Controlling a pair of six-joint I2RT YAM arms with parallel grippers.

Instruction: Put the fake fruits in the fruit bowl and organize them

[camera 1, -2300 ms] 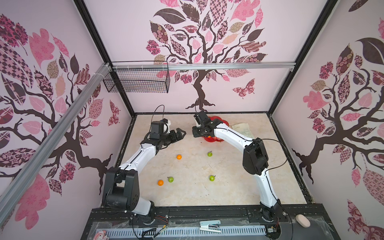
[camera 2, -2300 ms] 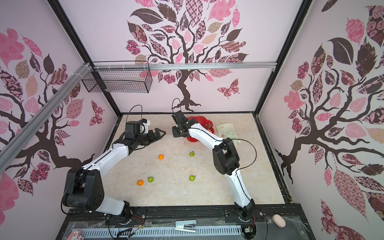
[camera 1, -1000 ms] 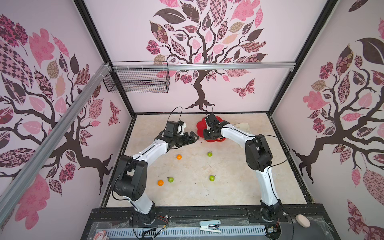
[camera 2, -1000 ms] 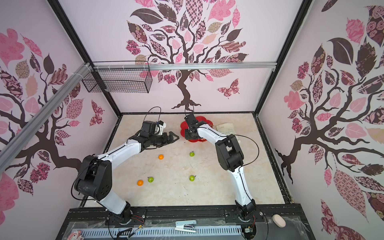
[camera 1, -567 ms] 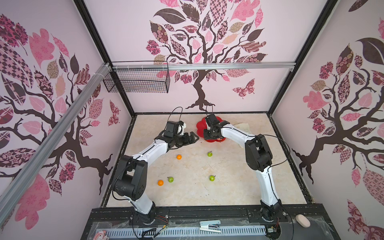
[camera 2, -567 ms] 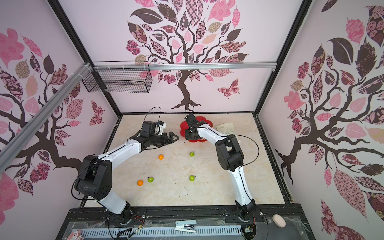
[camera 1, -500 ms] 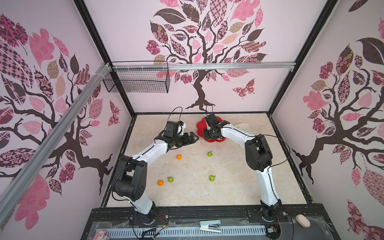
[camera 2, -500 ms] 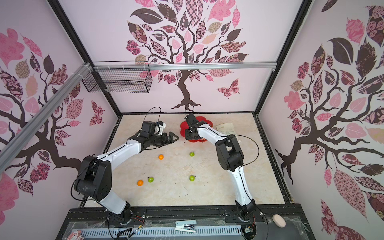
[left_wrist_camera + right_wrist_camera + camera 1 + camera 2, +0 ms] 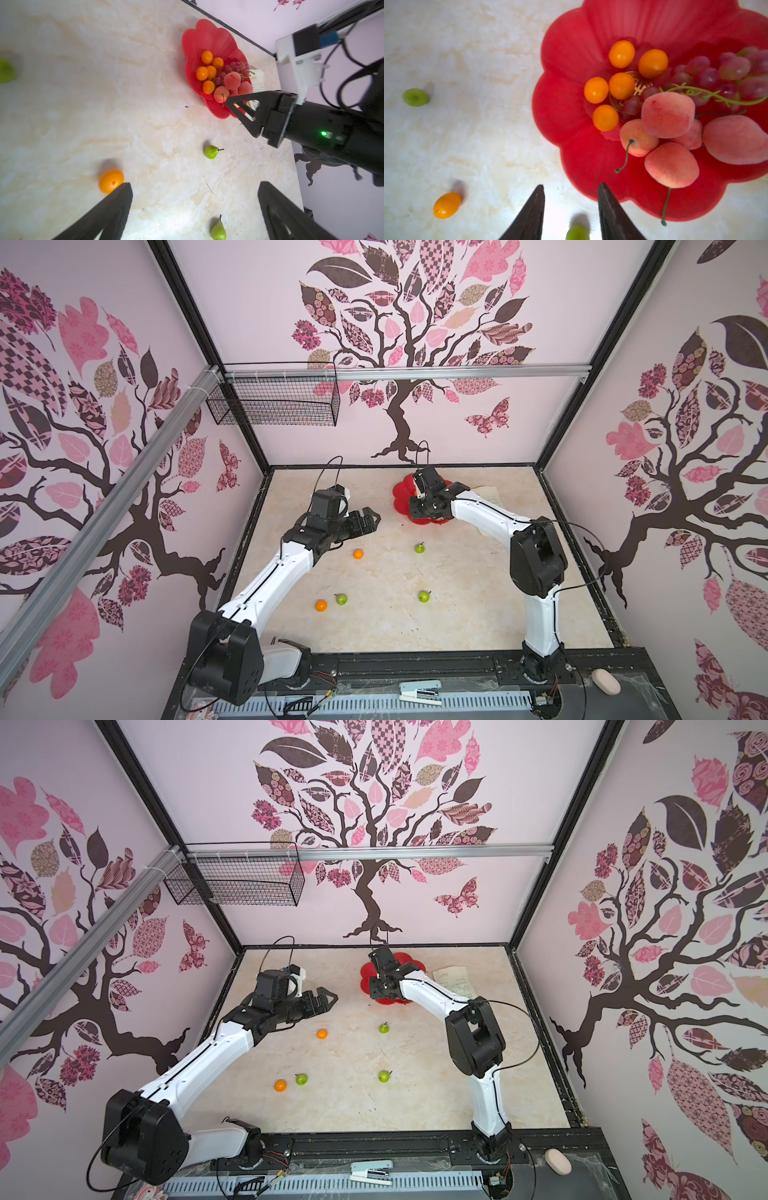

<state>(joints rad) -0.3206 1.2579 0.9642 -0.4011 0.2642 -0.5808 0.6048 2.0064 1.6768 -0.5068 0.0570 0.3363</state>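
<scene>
The fruit bowl (image 9: 560, 52) sits at the back of the counter (image 9: 457, 614), already carrying 5 oranges (image 9: 622, 85), the grape bunch (image 9: 708, 76) and a heap of peaches (image 9: 667, 114); 6 fake fruits lie loose outside it. The right gripper (image 9: 571, 188) hangs over the bowl's near rim, its fingers partly apart with nothing between them. The nearest green pear (image 9: 419, 548) lies on the counter just on the robot's side of that rim, almost under those fingers, stem end turned sideways. The right arm therefore looks the closer one for it, and would need to drop and straddle the pear's short width. The left gripper (image 9: 370, 519) is spread wide and empty, with the nearest loose orange (image 9: 358, 554) just beside it, apart from the bowl
</scene>
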